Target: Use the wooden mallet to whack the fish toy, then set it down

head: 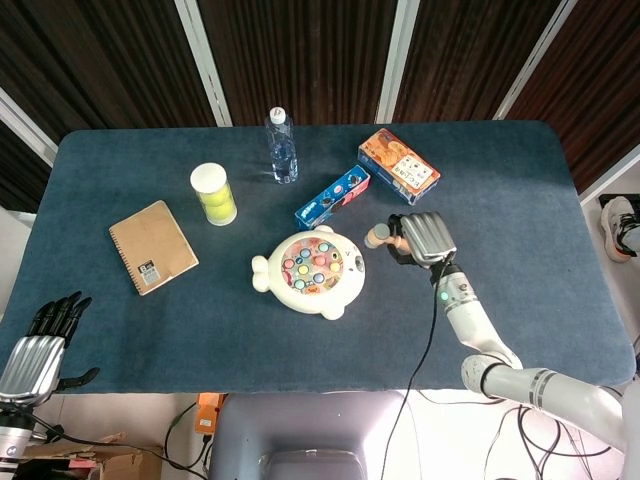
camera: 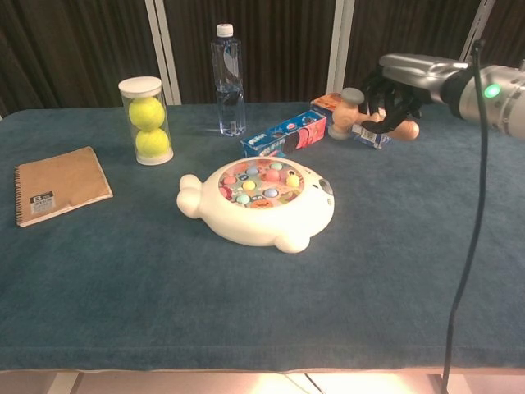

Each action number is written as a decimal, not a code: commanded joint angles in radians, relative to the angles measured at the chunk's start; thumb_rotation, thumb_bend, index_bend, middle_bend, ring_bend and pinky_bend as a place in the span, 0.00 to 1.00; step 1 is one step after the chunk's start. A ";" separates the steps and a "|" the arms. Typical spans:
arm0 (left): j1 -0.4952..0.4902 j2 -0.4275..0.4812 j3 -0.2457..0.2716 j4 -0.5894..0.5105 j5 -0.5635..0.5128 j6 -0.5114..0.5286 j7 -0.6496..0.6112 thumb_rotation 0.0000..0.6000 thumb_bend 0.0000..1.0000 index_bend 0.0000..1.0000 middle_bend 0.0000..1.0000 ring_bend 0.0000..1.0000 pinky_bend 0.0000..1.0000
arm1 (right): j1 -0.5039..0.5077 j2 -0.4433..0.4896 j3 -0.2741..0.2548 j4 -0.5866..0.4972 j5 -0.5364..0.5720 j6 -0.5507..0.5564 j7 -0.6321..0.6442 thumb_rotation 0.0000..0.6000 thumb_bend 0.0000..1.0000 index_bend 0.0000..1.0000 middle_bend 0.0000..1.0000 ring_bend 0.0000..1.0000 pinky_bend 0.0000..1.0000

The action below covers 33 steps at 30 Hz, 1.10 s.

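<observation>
Wooden mallet [camera: 354,115] is off the tabletop, carried in the right robot hand [camera: 399,89]; pale unpainted wood, short cylindrical head at the left end, handle running right through the curled fingers, rounded butt poking out past the hand; roughly level, blurred in chest view; in head view the mallet [head: 381,237] head sits at about 3 o'clock of the fish toy [head: 310,270], just beside its edge, not over the pegs; right robot hand [head: 424,238] closed round the handle, silver back facing up, green light on the wrist.

Fish toy [camera: 257,202] near tabletop centre: cream plastic fish body, tail fin at 9 o'clock, small fin at 5 o'clock, dark eye at its right end, round recessed face full of small coloured pegs (pink, yellow, blue, green).

At 12 o'clock of the toy: blue snack box [head: 332,197], lying flat, angled; orange-and-blue box [head: 398,165] further out at 1 o'clock; clear water bottle [head: 282,146] upright, white cap, near the far edge; clear tube of tennis balls [head: 214,194] at 10 o'clock, upright, white lid, two yellow balls visible in chest view; spiral notebook [head: 153,247] at 9 o'clock, brown cover, flat.

Left robot hand [head: 42,345] off the tabletop [head: 520,190] at the near-left corner; empty, dark fingers extended and apart.
</observation>
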 commanded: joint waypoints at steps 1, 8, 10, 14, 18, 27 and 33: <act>-0.001 0.000 0.000 0.001 0.002 -0.001 -0.001 1.00 0.08 0.00 0.00 0.00 0.08 | 0.087 -0.022 0.021 -0.050 0.124 -0.005 -0.128 1.00 0.53 0.99 0.79 0.73 0.75; -0.001 0.002 0.001 0.001 0.003 -0.001 -0.006 1.00 0.08 0.00 0.00 0.00 0.08 | 0.156 -0.069 0.017 -0.033 0.224 -0.005 -0.220 1.00 0.53 0.99 0.79 0.73 0.75; 0.001 0.005 -0.001 0.003 0.000 0.004 -0.013 1.00 0.08 0.00 0.00 0.00 0.08 | 0.203 -0.102 0.003 -0.014 0.276 -0.010 -0.287 1.00 0.53 0.99 0.79 0.73 0.75; -0.001 0.007 -0.002 0.004 -0.001 -0.002 -0.020 1.00 0.08 0.00 0.00 0.00 0.08 | 0.250 -0.127 -0.011 -0.013 0.347 0.022 -0.362 1.00 0.53 0.98 0.79 0.73 0.75; -0.004 0.008 -0.002 0.004 0.001 -0.006 -0.023 1.00 0.08 0.00 0.00 0.00 0.08 | 0.275 -0.134 -0.023 -0.017 0.397 0.029 -0.393 1.00 0.53 0.98 0.79 0.73 0.75; -0.003 0.010 -0.001 0.005 0.003 -0.003 -0.027 1.00 0.08 0.00 0.00 0.00 0.08 | 0.294 -0.128 -0.051 -0.024 0.426 0.052 -0.404 1.00 0.53 0.98 0.79 0.73 0.75; 0.000 0.009 -0.001 0.004 0.004 0.004 -0.027 1.00 0.08 0.00 0.00 0.00 0.08 | 0.301 -0.131 -0.064 -0.020 0.422 0.055 -0.392 1.00 0.53 0.98 0.79 0.73 0.75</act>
